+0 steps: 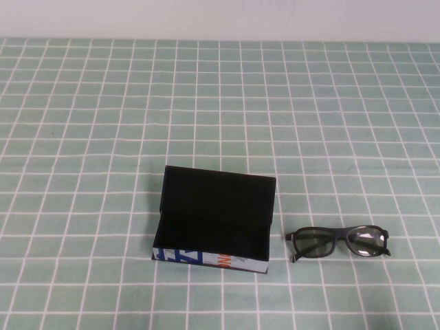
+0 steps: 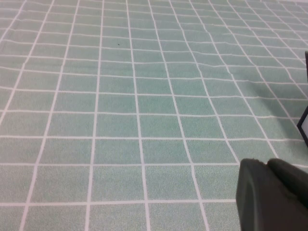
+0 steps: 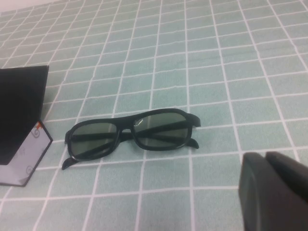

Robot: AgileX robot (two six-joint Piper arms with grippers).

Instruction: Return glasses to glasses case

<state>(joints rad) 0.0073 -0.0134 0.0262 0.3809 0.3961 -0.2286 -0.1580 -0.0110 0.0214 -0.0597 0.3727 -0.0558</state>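
The glasses case (image 1: 213, 230) lies open near the table's front centre, its lid raised at the back, the interior black and empty, the front printed blue, white and orange. The black glasses (image 1: 338, 242) lie folded on the cloth just right of the case, apart from it. In the right wrist view the glasses (image 3: 132, 132) lie ahead of my right gripper (image 3: 264, 156), which is shut and empty, with the case (image 3: 19, 115) to their left. My left gripper (image 2: 267, 163) is shut and empty over bare cloth, with a sliver of the case (image 2: 305, 122) at the edge. Neither gripper shows in the high view.
A green cloth with a white grid (image 1: 103, 124) covers the whole table. A pale wall (image 1: 220, 17) runs along the far edge.
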